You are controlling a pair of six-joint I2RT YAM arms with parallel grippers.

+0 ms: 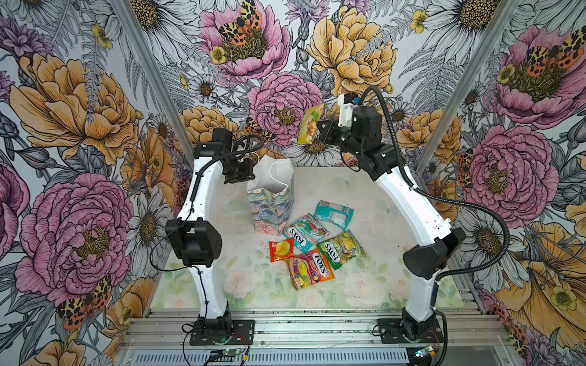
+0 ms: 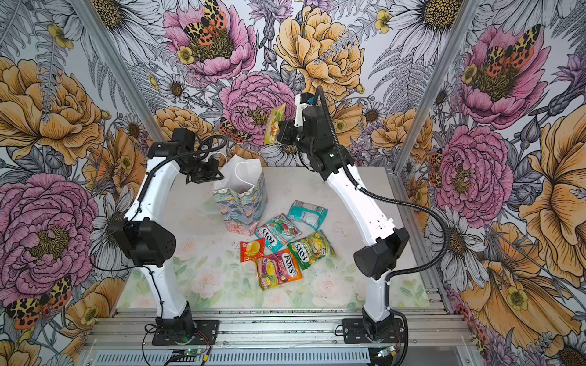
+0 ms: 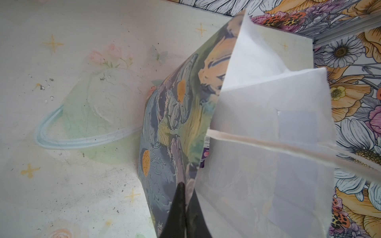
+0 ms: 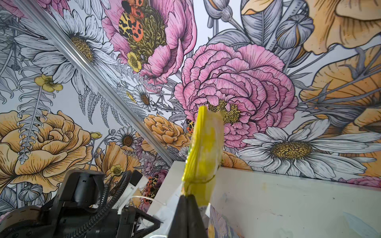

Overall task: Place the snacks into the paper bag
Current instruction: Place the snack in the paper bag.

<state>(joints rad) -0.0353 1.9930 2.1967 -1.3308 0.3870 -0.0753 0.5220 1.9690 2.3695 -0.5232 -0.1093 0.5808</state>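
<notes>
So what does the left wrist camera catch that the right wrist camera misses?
Only the left wrist view: the left fingers pinched shut on the rim of the paper bag, with a look into its white inside. Only the right wrist view: the right fingers shut on a yellow packet held up in the air, plus part of the left arm. Both: the floral wallpaper, the pale table and some of the bag.

FOX'S on teal packet (image 1: 305, 237), green packet (image 1: 341, 250), FOX'S FRUITS on orange packet (image 1: 312, 269)
</notes>
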